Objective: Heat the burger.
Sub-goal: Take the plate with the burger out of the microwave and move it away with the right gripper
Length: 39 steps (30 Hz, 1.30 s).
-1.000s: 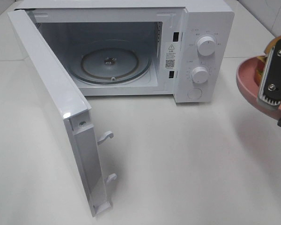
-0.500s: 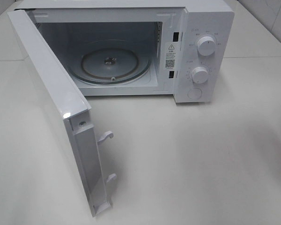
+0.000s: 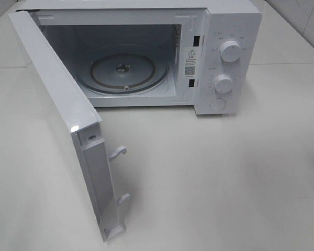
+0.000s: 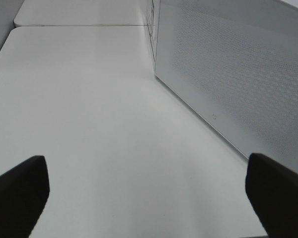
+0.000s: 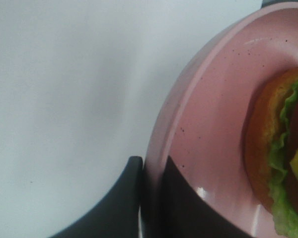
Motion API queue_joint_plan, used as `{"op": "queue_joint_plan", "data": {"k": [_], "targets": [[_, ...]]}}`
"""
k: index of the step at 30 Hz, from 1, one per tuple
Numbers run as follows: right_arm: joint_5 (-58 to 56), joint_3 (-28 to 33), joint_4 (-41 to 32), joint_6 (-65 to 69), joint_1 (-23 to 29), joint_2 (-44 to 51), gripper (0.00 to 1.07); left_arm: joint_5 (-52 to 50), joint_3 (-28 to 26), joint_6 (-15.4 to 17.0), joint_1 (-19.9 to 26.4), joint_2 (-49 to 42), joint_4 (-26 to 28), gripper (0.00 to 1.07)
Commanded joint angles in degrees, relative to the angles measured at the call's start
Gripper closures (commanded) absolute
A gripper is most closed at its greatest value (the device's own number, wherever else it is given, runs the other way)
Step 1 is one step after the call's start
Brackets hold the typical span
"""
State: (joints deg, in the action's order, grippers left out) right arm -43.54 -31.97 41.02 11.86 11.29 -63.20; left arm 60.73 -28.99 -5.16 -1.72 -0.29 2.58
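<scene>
The burger (image 5: 280,158), brown bun with a green lettuce edge, lies on a pink plate (image 5: 213,99) in the right wrist view. My right gripper (image 5: 150,168) is shut on the plate's rim, one finger inside and one outside it. Neither the burger nor either gripper shows in the high view. The white microwave (image 3: 230,31) stands at the back with its door (image 3: 57,104) swung wide toward the left and its glass turntable (image 3: 123,70) bare. My left gripper (image 4: 149,193) is open with nothing between its fingers, low over the table beside the door's outer face (image 4: 228,74).
Two round knobs (image 3: 231,51) sit on the microwave's right panel. The open door juts toward the front, with latch hooks (image 3: 118,152) on its edge. White table (image 3: 214,178) stretches in front of and to the right of the microwave.
The right gripper with the pink plate and burger, seen at the right edge of the high view a second ago, has moved out of that view to the right.
</scene>
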Motion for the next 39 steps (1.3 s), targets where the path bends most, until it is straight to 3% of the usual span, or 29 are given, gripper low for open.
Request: {"op": "queue_joint_plan", "data": {"k": [1, 16, 27, 39], "targets": [[1.2, -0.3, 5.2, 2.3, -2.1, -2.6, 1.06, -0.8, 0.1, 0.1, -0.1, -1.1, 0.2, 0.04], [10.9, -0.3, 6.9, 11.5, -8.4, -17.0, 1.05, -0.8, 0.1, 0.1, -0.1, -1.1, 0.2, 0.04], [19.1, -0.5, 7.8, 14.8, -9.4, -26.8, 1.04, -0.8, 0.1, 0.1, -0.1, -1.1, 0.2, 0.04], [22.1, -0.5, 5.3, 14.6, -9.4, -28.2, 1.00, -0.8, 0.1, 0.1, -0.1, -1.1, 0.2, 0.04]]}}
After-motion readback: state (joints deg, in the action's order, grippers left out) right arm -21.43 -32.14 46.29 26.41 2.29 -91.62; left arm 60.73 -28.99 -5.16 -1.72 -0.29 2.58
